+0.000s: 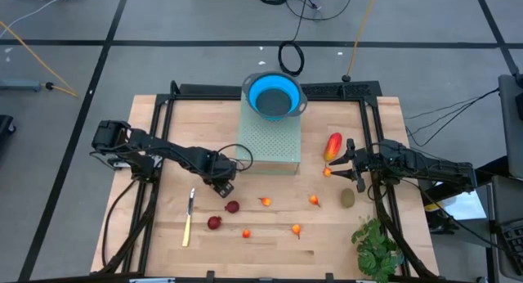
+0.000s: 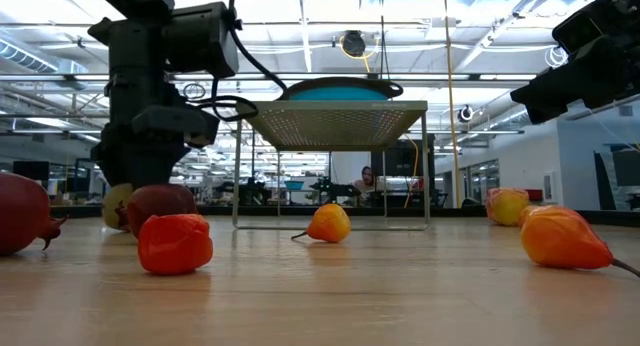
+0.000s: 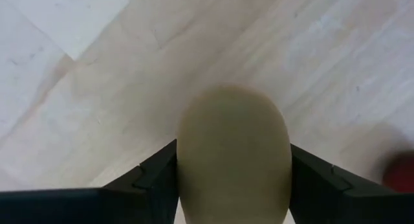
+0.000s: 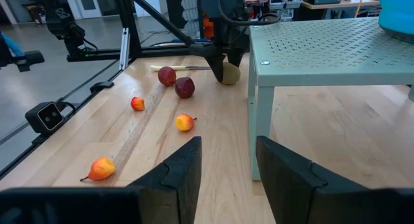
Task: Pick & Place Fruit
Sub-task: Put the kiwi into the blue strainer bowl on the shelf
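My left gripper [image 1: 222, 183] points down at the table's middle left and is shut on a brownish-olive oval fruit [image 3: 233, 153], which also shows under it in the right wrist view [image 4: 231, 73]. Two dark red round fruits [image 1: 232, 207] [image 1: 214, 223] and several tiny orange ones [image 1: 265, 202] lie on the wooden table. A red-and-yellow piece [image 1: 333, 145] and a second olive oval [image 1: 347, 199] lie at the right. My right gripper [image 1: 337, 160] hovers level beside them, open, with nothing between its fingers [image 4: 226, 172]. My left gripper pinches the olive oval fruit by its two opposite sides [image 3: 184, 166] between its two fingers [image 3: 155, 182], coming from above and pointing down. The fruit fills the gap between them. In the right wrist view it sits at table level under the gripper.
A blue bowl [image 1: 274, 95] stands on a pale green perforated stand [image 1: 270, 144] at the far middle. A yellow-handled knife [image 1: 189, 217] lies near the left gripper. A leafy green plant [image 1: 376, 246] is at the near right corner.
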